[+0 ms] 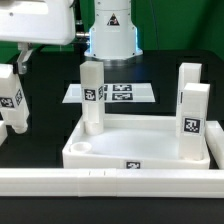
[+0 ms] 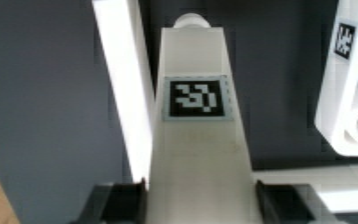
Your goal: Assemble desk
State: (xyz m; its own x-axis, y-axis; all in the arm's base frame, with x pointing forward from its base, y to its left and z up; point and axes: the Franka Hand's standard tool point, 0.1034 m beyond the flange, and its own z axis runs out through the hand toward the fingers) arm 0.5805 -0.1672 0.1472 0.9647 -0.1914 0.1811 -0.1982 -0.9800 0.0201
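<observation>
1. Step in hand, as judged: carrying a leg to the tabletop. In the exterior view the gripper (image 1: 12,88) sits at that view's left, off the tabletop, with a white tagged leg (image 1: 11,100) hanging upright below it, near the table surface; whether it touches the table cannot be told.
2. Tool state: the wrist view shows the held leg (image 2: 197,130) running lengthwise between the two fingers (image 2: 119,203), one on each side of it. Jaws clamped on the leg.
3. Tabletop (image 1: 140,152): white tray-like part lying flat, mid-frame, a tag on its front edge.
4. Contents of the tabletop: one leg (image 1: 92,96) stands upright at the back corner on the exterior view's left; two more legs (image 1: 193,118) stand at the exterior view's right. The front socket (image 1: 83,148) on the left appears empty.
5. Marker board (image 1: 112,93) lies flat behind the tabletop.
6. Next move, as judged: bring the held leg over the open socket, keep it vertical, lower it in, then seat it. Risk: brushing the neighbouring standing leg on approach.
</observation>
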